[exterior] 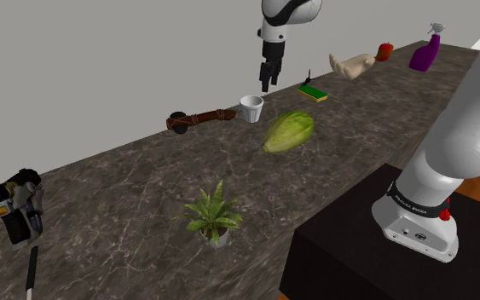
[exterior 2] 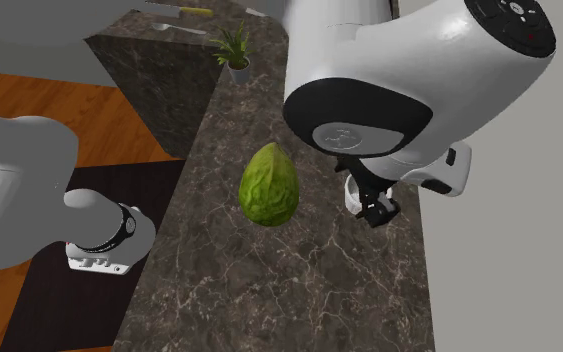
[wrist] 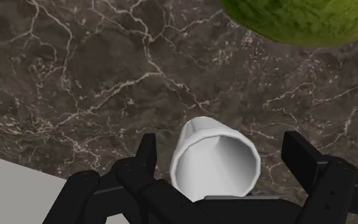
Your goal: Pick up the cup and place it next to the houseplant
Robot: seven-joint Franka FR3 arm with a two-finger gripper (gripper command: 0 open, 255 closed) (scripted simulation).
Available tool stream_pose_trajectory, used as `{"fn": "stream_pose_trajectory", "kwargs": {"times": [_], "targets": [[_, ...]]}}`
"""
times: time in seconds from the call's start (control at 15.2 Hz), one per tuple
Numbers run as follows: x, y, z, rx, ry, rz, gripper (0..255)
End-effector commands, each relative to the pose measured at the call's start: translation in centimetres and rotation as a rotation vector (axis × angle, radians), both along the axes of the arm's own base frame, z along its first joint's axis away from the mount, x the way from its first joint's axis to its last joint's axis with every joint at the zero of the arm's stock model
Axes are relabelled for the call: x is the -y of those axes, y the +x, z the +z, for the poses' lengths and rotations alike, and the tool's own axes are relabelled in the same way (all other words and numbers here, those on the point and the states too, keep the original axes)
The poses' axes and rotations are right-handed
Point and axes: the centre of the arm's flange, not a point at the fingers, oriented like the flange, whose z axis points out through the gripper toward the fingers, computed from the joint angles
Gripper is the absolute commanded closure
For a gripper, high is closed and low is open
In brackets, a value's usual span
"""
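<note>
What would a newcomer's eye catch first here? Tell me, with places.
The black gripper hangs open just above a white cup near the wall side of the counter, its fingers on either side of the cup but not touching it. A big green melon lies beside the cup. The houseplant stands near the counter's front edge, toward the shoulder view's left.

On the surface (exterior: 127,187) I see the cup (exterior: 251,108) near the wall, with the melon (exterior: 287,131) just beside it on the shoulder view's right. The plant (exterior: 213,216) stands well apart, toward the front edge. My claw (exterior: 268,83) hangs above the cup, which the wrist view shows between its spread fingers (wrist: 147,153).
</note>
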Motion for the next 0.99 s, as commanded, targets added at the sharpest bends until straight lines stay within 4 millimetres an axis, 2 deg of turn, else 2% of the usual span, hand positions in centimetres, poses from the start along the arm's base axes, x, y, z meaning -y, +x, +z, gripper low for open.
{"fn": "stream_pose_trajectory", "kwargs": {"times": [0.0, 0.26, 0.73, 0.92], "targets": [[0.8, 2.6, -1.6, 0.004, 0.007, 0.002, 0], [1.8, 6.7, -3.9, 0.009, 0.02, 0.006, 0], [1.4, 6.6, -7.6, 0.009, 0.02, 0.006, 0], [1.3, 6.6, -7.9, 0.009, 0.02, 0.006, 0]]}}
